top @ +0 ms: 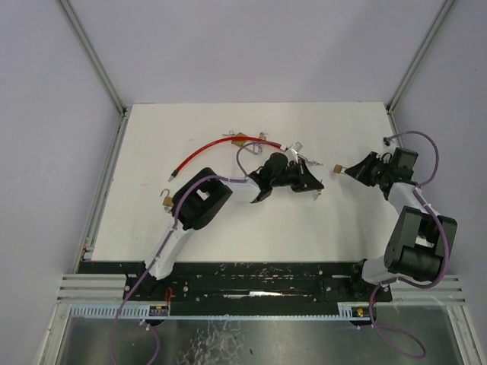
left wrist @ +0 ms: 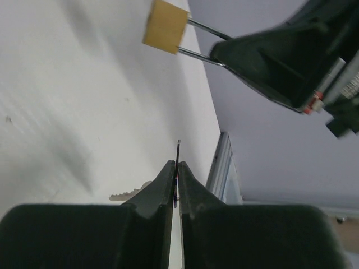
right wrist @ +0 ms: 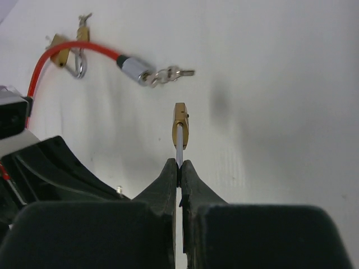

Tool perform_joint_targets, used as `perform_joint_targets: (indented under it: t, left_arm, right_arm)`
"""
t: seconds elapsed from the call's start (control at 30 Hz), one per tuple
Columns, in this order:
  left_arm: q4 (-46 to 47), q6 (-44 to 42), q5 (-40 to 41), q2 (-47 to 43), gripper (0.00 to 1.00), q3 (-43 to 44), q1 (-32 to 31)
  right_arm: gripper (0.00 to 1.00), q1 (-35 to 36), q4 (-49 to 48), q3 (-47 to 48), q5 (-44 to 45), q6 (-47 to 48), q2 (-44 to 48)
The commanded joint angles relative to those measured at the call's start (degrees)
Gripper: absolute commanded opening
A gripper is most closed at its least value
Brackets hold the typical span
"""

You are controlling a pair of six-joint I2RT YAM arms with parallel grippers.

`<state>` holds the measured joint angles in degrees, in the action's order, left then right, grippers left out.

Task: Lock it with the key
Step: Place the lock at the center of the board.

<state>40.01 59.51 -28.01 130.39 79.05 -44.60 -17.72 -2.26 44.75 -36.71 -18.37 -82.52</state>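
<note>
My right gripper (right wrist: 179, 171) is shut on the steel shackle of a small brass padlock (right wrist: 180, 124), holding it above the white table; its body (top: 335, 168) points left toward the left arm. My left gripper (left wrist: 177, 167) is shut on a thin key (left wrist: 178, 150), seen edge-on and poking out past the fingertips. A second toothed key blade (left wrist: 127, 194) sticks out to the left behind that gripper's finger. In the left wrist view the padlock (left wrist: 164, 26) hangs well ahead of the key, apart from it. From above, the left gripper (top: 313, 184) and right gripper (top: 349, 172) face each other.
A red cable (top: 204, 150) lies at the back of the table with a brass padlock (top: 238, 139) on it and a silver end carrying keys (right wrist: 171, 73). Another small padlock (top: 167, 200) lies beside the left arm. Metal frame rails (top: 106, 182) border the table.
</note>
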Motion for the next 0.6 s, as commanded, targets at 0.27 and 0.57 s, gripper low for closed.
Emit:
perform_joint_targets:
  t: [0.27, 0.57]
  left_arm:
    - [-16.2, 7.3, 7.5, 18.0, 0.04, 27.2, -4.3]
    - [-22.6, 4.1, 11.4, 23.1, 0.25, 37.2, -4.7]
  right_arm:
    - [0.02, -4.2, -12.7, -3.5, 1.4, -14.4, -6.0]
    - [0.14, -4.2, -11.7, -2.2, -1.0, -14.0, -9.7]
